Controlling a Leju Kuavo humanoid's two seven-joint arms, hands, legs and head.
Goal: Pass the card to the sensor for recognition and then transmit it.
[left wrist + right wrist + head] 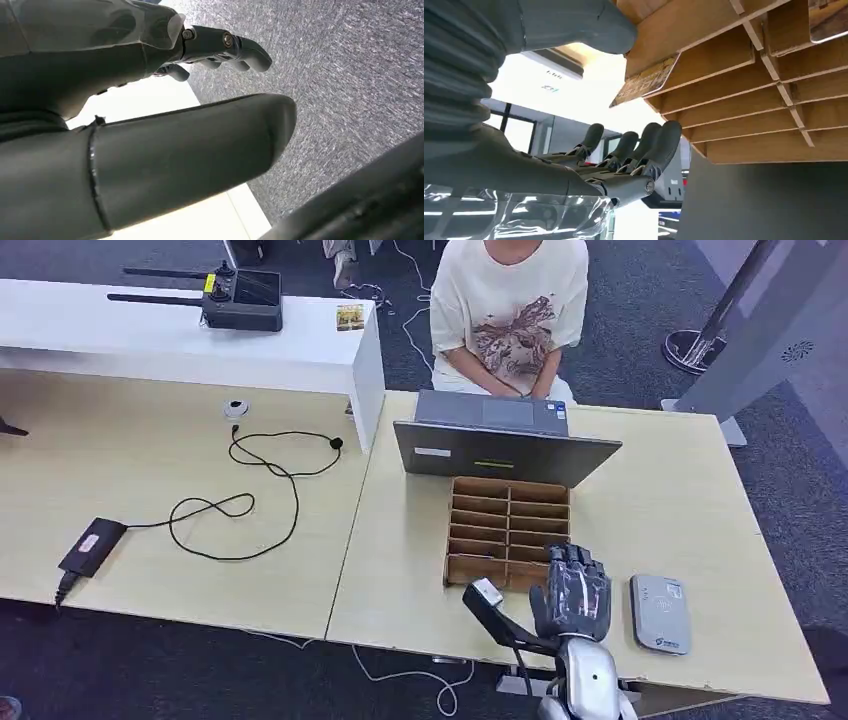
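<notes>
Wooden card rack [508, 530] sitting on the table [660, 510], just in front of a person's laptop [500, 445]. Right hand [572, 590] hovering at the rack's near edge, fingers [644, 145] spread, holding nothing. Sensor [660, 613] lying just right of the rack. Card [646, 80] sticking out of a rack slot: likely thin, stiff, light, slippery; best pinched by its protruding edge. Left hand [150, 140] hanging over carpet away from the rack, fingers loosely curled, empty.

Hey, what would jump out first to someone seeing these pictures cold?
The robot's right hand hovers at the near edge of the wooden slotted organizer, mid-table. A grey card sensor lies just right of it. Behind the organizer stands an open laptop, with a person seated at the far side.
</notes>
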